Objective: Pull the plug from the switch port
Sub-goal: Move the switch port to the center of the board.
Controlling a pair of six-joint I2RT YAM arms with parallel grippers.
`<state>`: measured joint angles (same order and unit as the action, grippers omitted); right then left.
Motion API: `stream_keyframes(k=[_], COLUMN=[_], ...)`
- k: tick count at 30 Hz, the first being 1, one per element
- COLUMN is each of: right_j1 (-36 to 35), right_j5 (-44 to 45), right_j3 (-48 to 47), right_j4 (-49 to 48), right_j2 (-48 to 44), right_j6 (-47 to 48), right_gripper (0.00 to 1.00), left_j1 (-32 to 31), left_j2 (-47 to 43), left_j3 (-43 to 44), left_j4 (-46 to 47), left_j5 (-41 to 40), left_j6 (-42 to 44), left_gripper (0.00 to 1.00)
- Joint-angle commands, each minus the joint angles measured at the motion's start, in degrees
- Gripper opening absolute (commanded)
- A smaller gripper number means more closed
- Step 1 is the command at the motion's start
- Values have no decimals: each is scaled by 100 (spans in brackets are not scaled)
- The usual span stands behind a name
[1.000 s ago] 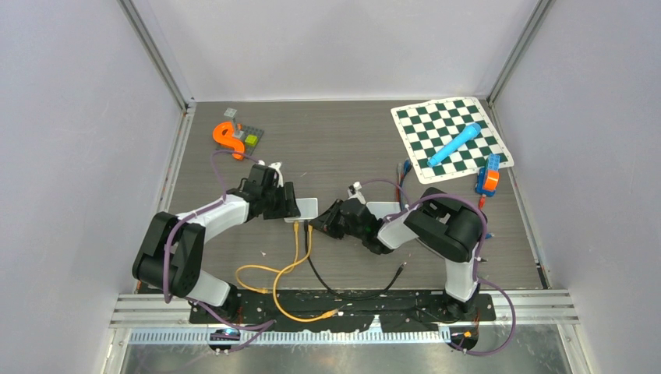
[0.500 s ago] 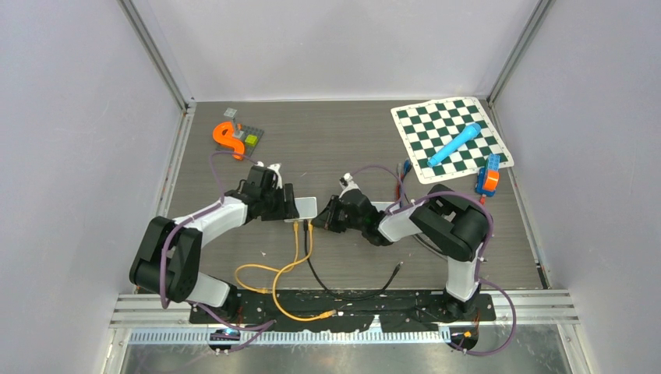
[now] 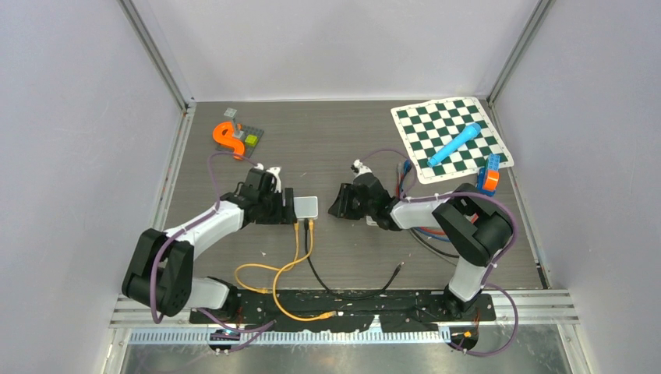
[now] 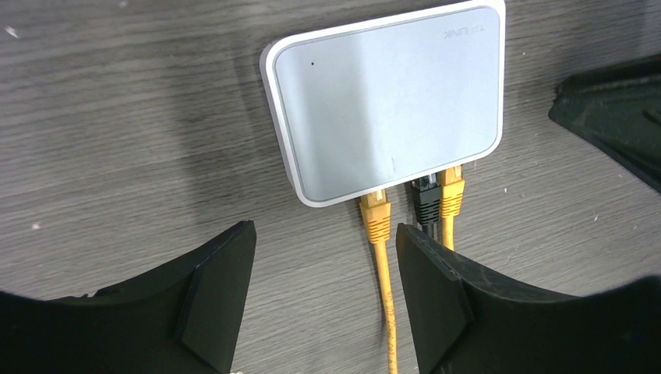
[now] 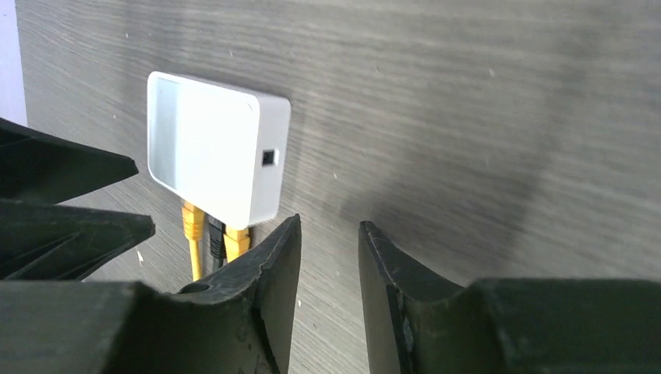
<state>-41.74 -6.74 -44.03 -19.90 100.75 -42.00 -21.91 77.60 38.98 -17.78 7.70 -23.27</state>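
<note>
The switch lies mid-way across the worktop, with the black plug seated in its near edge between yellow plugs. The left gripper hovers to its left, wide open and empty. The right gripper, on its right, is barely open and holds nothing.

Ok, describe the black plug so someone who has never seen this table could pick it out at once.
Near the middle of the dark wooden table lies a small white switch. Three plugs sit in the edge facing the arms' bases; the black plug is the middle one, tight against one yellow plug and the only one not yellow.
</note>
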Motion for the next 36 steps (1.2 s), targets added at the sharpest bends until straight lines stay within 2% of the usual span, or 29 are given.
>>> stream_keyframes(k=[1, 5, 9, 17, 21, 27, 31, 36], right_j1=[70, 78, 84, 83, 74, 65, 28, 25], right_j5=[-233, -541, -797, -1418, -1786, -2242, -2292, -2104], right_j3=[-883, -1351, -1755, -2077, -2245, -2221, -2116, -2096], right_j4=[516, 510, 665, 839, 1077, 1125, 1151, 1212], right_j2=[326, 763, 1093, 1472, 1671, 1654, 1576, 1353], right_j6=[406, 341, 361, 620, 916, 1197, 1252, 1364], right_gripper=[41, 43, 44, 48, 48, 48, 48, 48], left_j1=[-6, 2, 124, 148, 125, -187, -252, -292], left_j2=[-294, -58, 354, 824, 622, 107, -121, -499], left_j3=[547, 891, 914, 381, -48, -629, -817, -634], left_j4=[-119, -181, 171, 886, 1292, 1391, 1041, 492], left_j5=[-240, -434, -129, 220, 751, 1011, 763, 476], left_j6=[690, 987, 717, 191, 19, -330, -447, -298], left_gripper=[71, 73, 74, 72, 61, 54, 56, 67])
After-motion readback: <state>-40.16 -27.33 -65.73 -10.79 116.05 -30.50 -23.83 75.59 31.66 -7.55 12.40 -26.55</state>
